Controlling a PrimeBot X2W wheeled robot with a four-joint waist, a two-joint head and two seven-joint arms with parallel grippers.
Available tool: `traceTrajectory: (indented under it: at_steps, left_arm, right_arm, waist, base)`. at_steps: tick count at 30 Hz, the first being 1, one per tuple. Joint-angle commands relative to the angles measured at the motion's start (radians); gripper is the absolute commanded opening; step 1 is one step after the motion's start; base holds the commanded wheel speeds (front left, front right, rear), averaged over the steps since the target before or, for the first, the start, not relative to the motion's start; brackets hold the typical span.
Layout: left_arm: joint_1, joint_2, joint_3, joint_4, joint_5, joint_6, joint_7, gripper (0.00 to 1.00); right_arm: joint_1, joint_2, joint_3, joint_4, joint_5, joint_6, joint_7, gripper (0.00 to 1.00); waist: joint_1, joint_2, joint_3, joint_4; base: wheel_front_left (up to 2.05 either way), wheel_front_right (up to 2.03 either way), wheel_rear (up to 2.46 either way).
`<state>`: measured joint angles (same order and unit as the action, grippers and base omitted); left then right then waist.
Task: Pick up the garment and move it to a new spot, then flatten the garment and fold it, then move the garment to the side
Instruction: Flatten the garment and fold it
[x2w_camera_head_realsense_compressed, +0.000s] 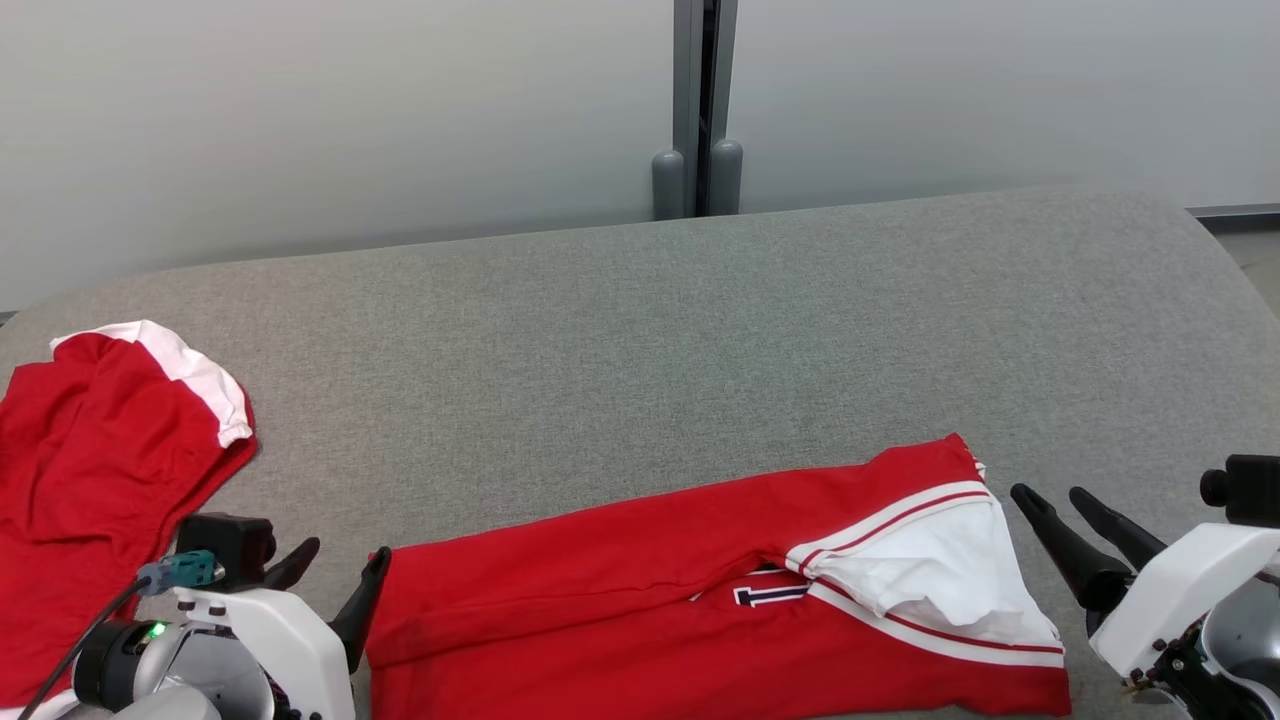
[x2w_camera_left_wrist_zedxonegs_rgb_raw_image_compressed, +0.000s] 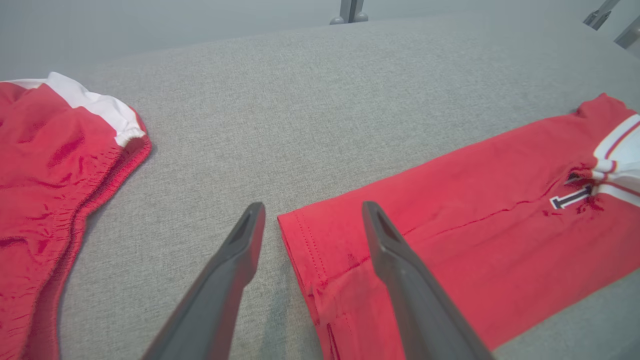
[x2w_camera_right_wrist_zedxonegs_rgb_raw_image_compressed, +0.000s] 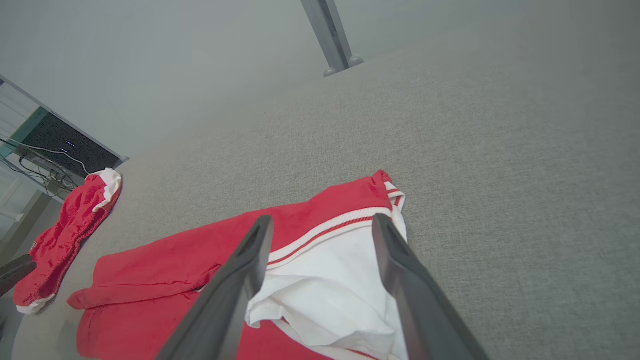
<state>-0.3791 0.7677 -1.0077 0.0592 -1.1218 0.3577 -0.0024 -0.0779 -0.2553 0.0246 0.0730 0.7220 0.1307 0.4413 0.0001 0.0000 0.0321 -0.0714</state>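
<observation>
The garment is a red jersey with a white, red-striped sleeve, lying folded in a long band along the front of the grey table. My left gripper is open at the band's left end. In the left wrist view, the left gripper straddles the hemmed corner of the garment with nothing pinched. My right gripper stands open just right of the sleeve end. In the right wrist view, the right gripper hovers over the white sleeve of the garment, holding nothing.
A second red piece with a white band lies crumpled at the table's left edge, also seen from both wrists. A grey post stands behind the table. Bare grey cloth stretches behind the garment.
</observation>
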Motion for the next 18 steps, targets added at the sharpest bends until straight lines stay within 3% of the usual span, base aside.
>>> traceTrajectory:
  at_steps: [1, 13, 18]
  left_arm:
    - [0.021, -0.006, 0.016, -0.001, -0.010, 0.014, -0.026, 1.00]
    - [0.126, -0.060, 0.133, -0.007, -0.033, 0.092, -0.232, 1.00]
    - [0.166, -0.104, 0.223, -0.004, 0.032, 0.085, -0.262, 1.00]
  right_arm:
    - [0.013, 0.011, -0.014, -0.007, -0.019, 0.000, -0.035, 1.00]
    - [0.046, 0.111, -0.122, 0.032, -0.156, 0.000, -0.307, 1.00]
    - [0.063, 0.145, -0.137, 0.030, -0.192, 0.000, -0.450, 1.00]
  waist:
    - [-0.0001, 0.0000, -0.004, 0.002]
    - [-0.0001, 0.0000, -0.017, 0.013]
    - [-0.0001, 0.0000, -0.021, 0.021]
  base:
    - [0.00, 0.00, 0.00]
    - [0.00, 0.00, 0.00]
    - [0.00, 0.00, 0.00]
